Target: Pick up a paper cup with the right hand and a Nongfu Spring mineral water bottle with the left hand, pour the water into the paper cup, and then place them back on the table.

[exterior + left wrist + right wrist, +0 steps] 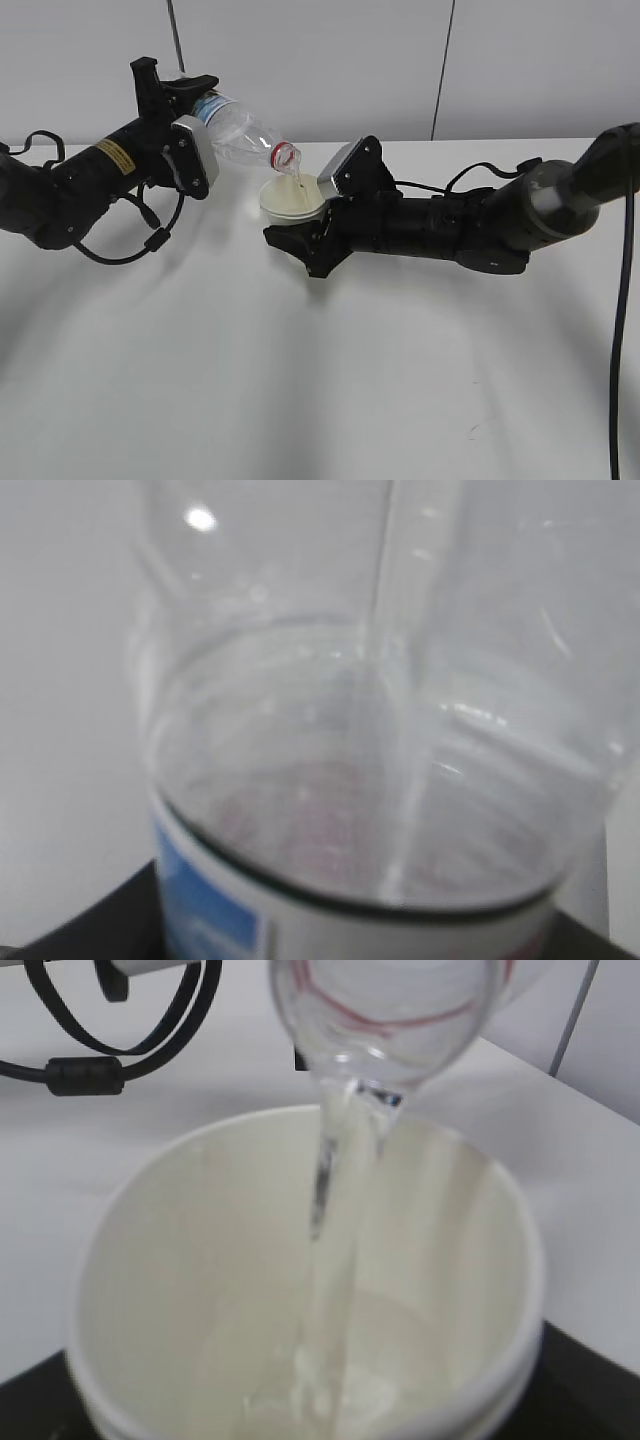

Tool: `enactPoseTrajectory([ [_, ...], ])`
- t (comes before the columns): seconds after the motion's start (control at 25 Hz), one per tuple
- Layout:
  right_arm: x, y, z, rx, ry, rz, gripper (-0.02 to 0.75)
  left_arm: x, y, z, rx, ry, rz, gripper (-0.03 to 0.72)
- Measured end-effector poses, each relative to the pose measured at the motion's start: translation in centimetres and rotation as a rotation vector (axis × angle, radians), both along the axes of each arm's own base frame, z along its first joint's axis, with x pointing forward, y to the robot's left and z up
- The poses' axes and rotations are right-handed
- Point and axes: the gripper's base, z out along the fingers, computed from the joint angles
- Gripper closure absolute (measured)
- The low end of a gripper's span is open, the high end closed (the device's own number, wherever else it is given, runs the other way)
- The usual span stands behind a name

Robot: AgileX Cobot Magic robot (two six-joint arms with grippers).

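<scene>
My left gripper (190,110) is shut on the clear water bottle (240,130), which is tilted with its red-ringed mouth down to the right. Water streams from the mouth into the cream-white paper cup (290,198). My right gripper (300,225) is shut on the cup and holds it upright under the mouth, above the white table (330,380). In the left wrist view the bottle (350,780) fills the frame, label at the bottom. In the right wrist view the bottle mouth (385,1020) pours into the open cup (200,1290).
Black cables (130,245) loop down from the left arm onto the table. A cable (625,330) hangs at the right edge. A grey wall with vertical seams stands behind the table.
</scene>
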Motion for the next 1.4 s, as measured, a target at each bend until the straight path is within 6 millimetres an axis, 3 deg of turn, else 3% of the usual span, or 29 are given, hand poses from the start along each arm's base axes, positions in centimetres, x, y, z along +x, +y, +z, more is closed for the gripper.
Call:
enactPoseTrajectory([
  [1.4, 0.16, -0.09, 0.07, 0.015, 0.007, -0.025, 0.215, 0.04, 0.05, 0.07, -0.014, 0.002, 0.005, 0.323],
])
